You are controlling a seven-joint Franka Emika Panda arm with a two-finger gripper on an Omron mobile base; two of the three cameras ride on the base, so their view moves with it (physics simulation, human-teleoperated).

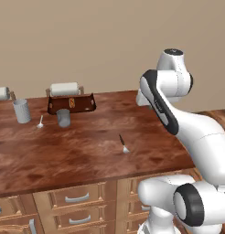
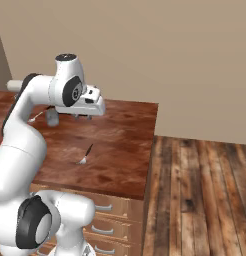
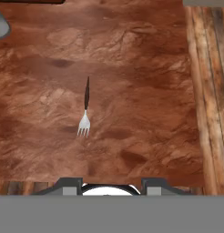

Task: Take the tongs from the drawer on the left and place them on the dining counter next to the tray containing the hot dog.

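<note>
— What's on the bench [image 1: 87,155] from the left camera?
— At the far edge sits the tray [image 1: 71,104], a paper-towel roll [image 1: 64,88] just behind it; inside I can make out something orange, too small to name; a grey cup [image 1: 63,117] stands just in front of it, a second cup [image 1: 22,111] and a spoon [image 1: 40,122] off to its left; a fork [image 1: 123,144] lies alone nearer us; drawers [image 1: 77,197] below are all closed; no tongs showing.
— And from the right?
— The arm hangs over the bench [image 2: 125,150]; the fork [image 2: 86,154] lies below the hand; the fingers [image 2: 83,116] are hidden under it, so I cannot tell their spread.
— The hand camera?
— It looks straight down on the fork [image 3: 85,108], tines toward the camera; only the finger tips [image 3: 72,185] peek in, set well apart, holding nothing.
</note>
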